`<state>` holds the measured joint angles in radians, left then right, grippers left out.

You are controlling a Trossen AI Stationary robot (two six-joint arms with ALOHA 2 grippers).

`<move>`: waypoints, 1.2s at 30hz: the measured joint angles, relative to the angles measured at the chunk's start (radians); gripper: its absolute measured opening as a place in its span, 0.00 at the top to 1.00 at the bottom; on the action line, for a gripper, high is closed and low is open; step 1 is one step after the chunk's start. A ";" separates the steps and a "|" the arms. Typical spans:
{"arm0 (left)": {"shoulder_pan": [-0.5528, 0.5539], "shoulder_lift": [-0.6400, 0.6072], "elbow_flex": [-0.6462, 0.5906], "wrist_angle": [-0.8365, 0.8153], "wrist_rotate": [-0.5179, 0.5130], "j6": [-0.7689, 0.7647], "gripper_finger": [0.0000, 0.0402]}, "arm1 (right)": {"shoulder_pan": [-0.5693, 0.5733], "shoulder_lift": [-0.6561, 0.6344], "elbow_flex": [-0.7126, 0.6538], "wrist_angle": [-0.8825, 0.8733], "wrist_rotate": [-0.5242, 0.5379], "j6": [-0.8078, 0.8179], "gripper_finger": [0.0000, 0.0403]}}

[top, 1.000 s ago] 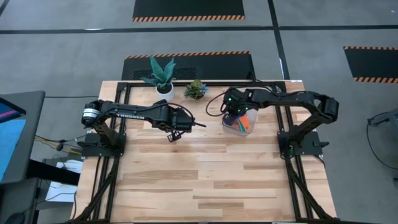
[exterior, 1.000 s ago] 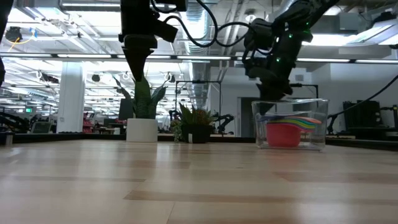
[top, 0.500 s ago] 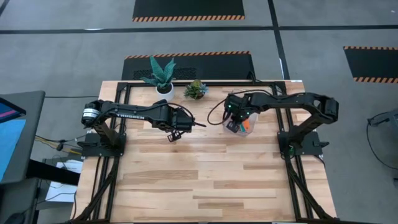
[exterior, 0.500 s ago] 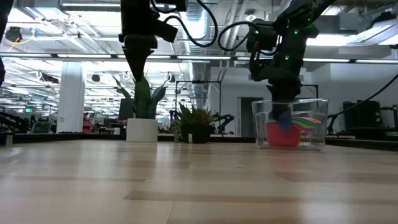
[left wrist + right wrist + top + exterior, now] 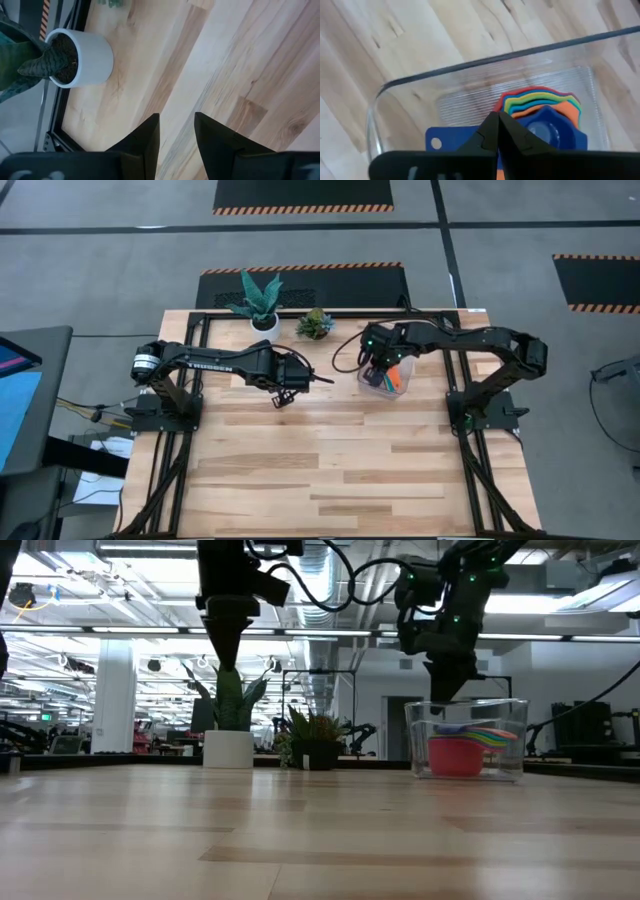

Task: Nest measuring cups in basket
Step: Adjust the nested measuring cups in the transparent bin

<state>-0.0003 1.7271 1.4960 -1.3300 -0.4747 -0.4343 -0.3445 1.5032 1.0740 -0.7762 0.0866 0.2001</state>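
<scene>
Right gripper, high view: right gripper sat over the basket, fingers together and holding nothing; half a second before it had been lower and further in among the cups.
Left gripper, high view: left gripper hung well apart from the basket over bare table, unchanged across the second.
Right gripper, low view: its tips stood at about rim height above the measuring cups, where a moment earlier they had reached down inside the clear walls.
Cups, low view: stacked in the basket directly below the tips, the red one outermost.
Left wrist view: left fingers stood apart on nothing, white plant pot ahead of them.
Right wrist view: closed fingers pointed down at a dark blue cup lying on the nested stack just beneath; whether it sat fully seated was hard to judge.
Meaning: probably the last cup was dropped in and nesting looked nearly or wholly done.
</scene>
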 joint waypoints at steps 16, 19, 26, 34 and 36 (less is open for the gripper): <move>0.000 0.000 0.000 0.016 -0.001 0.031 0.72 | 0.048 0.084 0.000 0.074 -0.008 -0.054 0.94; 0.000 0.000 0.000 0.017 -0.001 0.031 0.72 | 0.048 0.090 0.000 0.080 -0.008 -0.056 0.94; 0.000 0.000 0.000 0.021 -0.002 0.031 0.72 | 0.050 0.089 0.000 0.049 -0.010 -0.077 0.95; 0.000 0.000 0.000 0.021 -0.002 0.031 0.72 | 0.050 0.079 0.000 -0.033 -0.010 -0.096 0.95; 0.000 0.000 0.000 0.021 -0.003 0.031 0.72 | 0.051 0.062 0.000 -0.032 -0.010 -0.096 0.95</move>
<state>-0.0006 1.7271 1.4960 -1.3090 -0.4774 -0.4034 -0.2939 1.5649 1.0744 -0.8081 0.0769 0.1041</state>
